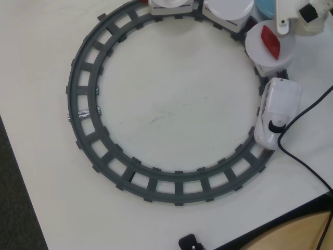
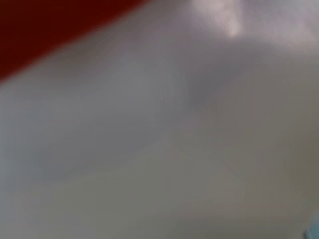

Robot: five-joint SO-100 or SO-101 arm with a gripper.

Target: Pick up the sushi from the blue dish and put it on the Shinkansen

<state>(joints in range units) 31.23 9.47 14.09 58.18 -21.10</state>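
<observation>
In the overhead view the white Shinkansen (image 1: 278, 112) stands on the right side of the grey ring track (image 1: 83, 104), nose toward the bottom. The car behind it carries a round white plate (image 1: 260, 52) with a red diamond-shaped piece (image 1: 270, 40). Another white plate (image 1: 229, 9) rides further back. Only a sliver of the blue dish (image 1: 264, 8) shows at the top edge. My white gripper (image 1: 285, 25) hangs at the top right, between the blue dish and the plate with the red piece; its jaws are not clear. The red piece looks like the sushi. The wrist view is a close blur of whitish surface with red (image 2: 45, 25) at the top left.
A black cable (image 1: 307, 156) runs down the right of the table, past the train's nose. A small black object (image 1: 190, 242) sits at the bottom edge. The table ends at the dark strip on the left and at the wooden corner at the bottom right.
</observation>
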